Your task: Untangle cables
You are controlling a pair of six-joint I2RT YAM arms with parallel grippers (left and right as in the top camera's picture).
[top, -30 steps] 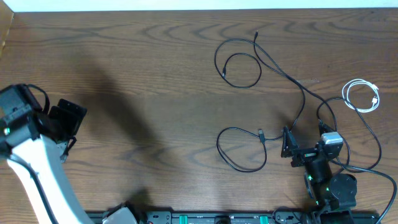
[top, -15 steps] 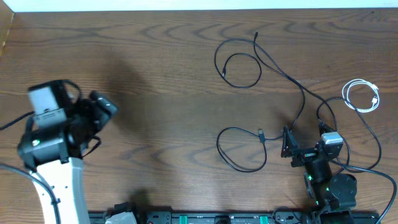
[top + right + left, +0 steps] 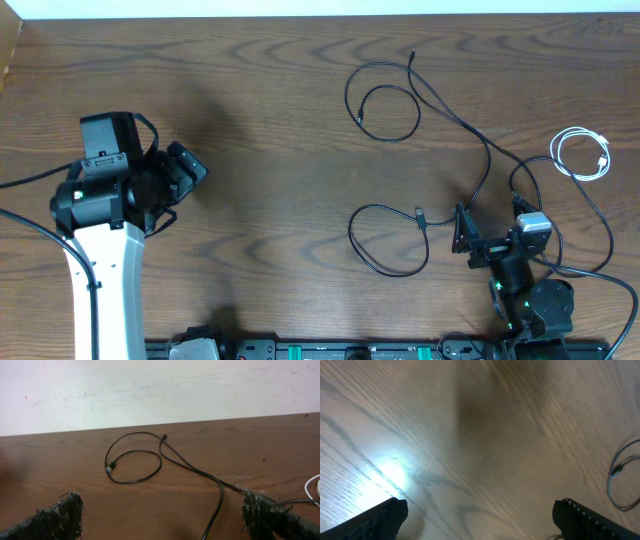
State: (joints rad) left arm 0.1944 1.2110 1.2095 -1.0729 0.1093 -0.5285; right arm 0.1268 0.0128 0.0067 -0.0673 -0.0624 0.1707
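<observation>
Several thin black cables lie on the right half of the wooden table. One forms a loop at the back (image 3: pixel 385 110), also in the right wrist view (image 3: pixel 135 465). A long strand (image 3: pixel 487 150) runs from it down to my right gripper. Another loop (image 3: pixel 385 240) lies in the middle. A small white cable (image 3: pixel 583 155) is coiled at the far right. My right gripper (image 3: pixel 460 232) is open and empty (image 3: pixel 165 520), with the long strand (image 3: pixel 220 491) lying on the table well below its fingers. My left gripper (image 3: pixel 190 168) is open and empty over bare wood (image 3: pixel 480 520), far left of the cables.
Another black cable (image 3: pixel 600 240) curves round the right arm's base. The left wrist view shows a cable's end (image 3: pixel 620 467) at its right edge. A white wall (image 3: pixel 150 385) rises behind the table's far edge.
My left arm has swung to the right and further onto the table, toward the cables. The right arm and the cables have not moved.
</observation>
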